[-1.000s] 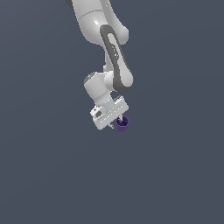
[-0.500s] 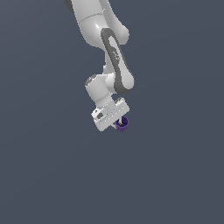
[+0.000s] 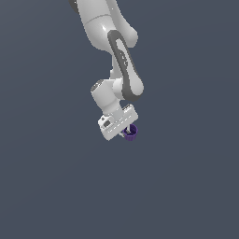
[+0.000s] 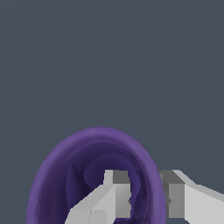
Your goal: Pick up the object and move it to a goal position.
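The object is a small dark purple cup (image 3: 131,133) with a hollow top, seen in the exterior view just under the white gripper block. My gripper (image 3: 127,133) is shut on its wall. In the wrist view the purple cup (image 4: 57,175) fills the lower part of the picture, with its open mouth towards the camera. One grey finger (image 4: 114,181) sits inside the cup and the other finger (image 4: 175,186) sits outside it, so the rim is pinched between them in my gripper (image 4: 146,188). The cup still stands on the plain grey surface.
Only a plain dark grey background surrounds the arm (image 3: 122,70) in both views. No goal marker, table edge or other object shows.
The arm, gripper and cup look the same across the three exterior frames, apart from a very slight shift. The fingers have come down and closed on the cup's wall.
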You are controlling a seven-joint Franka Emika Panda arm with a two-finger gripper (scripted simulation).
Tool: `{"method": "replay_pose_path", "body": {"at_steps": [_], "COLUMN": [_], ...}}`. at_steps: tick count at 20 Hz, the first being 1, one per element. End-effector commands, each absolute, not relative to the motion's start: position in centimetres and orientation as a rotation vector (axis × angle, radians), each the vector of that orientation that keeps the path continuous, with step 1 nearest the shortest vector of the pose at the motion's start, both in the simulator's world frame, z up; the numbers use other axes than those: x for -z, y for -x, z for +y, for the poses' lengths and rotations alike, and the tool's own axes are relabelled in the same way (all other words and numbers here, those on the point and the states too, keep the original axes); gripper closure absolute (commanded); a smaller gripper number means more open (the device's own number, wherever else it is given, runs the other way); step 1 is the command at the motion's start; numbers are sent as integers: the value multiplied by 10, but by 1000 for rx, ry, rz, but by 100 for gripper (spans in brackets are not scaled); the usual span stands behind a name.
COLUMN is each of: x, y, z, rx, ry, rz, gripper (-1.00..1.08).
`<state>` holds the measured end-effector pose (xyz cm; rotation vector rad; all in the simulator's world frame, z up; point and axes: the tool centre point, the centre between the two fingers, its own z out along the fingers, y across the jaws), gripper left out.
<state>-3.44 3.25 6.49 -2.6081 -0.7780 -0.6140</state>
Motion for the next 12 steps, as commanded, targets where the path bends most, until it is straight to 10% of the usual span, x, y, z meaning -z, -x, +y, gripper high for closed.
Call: {"method": "replay_pose_path", "body": {"at_steps": [1,12], "x": [-66,-77], "y": [32,-3], "z": [36,73], "rx": [615,616], "ry": [2607,2607], "rz": [-779,-780], "gripper": [108,108]}}
